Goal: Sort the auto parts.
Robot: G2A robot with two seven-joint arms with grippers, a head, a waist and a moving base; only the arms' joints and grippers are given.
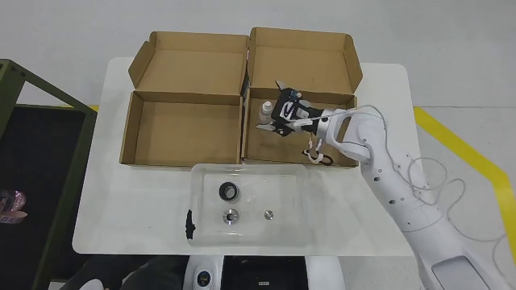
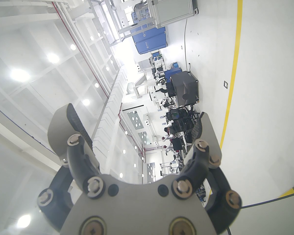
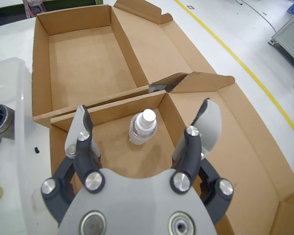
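Since the right gripper (image 3: pixel 144 106) hangs over the right box (image 1: pixel 262 147) with fingers wide and empty, that small white-capped bottle (image 3: pixel 143 130) standing in its far-left corner looks light, rigid, tippy, so I'd grab the body.

The right arm (image 1: pixel 393 187) is white, with smooth jointed segments and a thin white cable (image 1: pixel 382 118) looped alongside. The right pincer (image 3: pixel 144 106) and left pincer (image 2: pixel 136 110) each have a grey base plate, black linkages fastened by silver screws (image 3: pixel 95 179), and curved pale grey fingers (image 3: pixel 214 118) lined with black ribbed pads (image 2: pixel 76 121).
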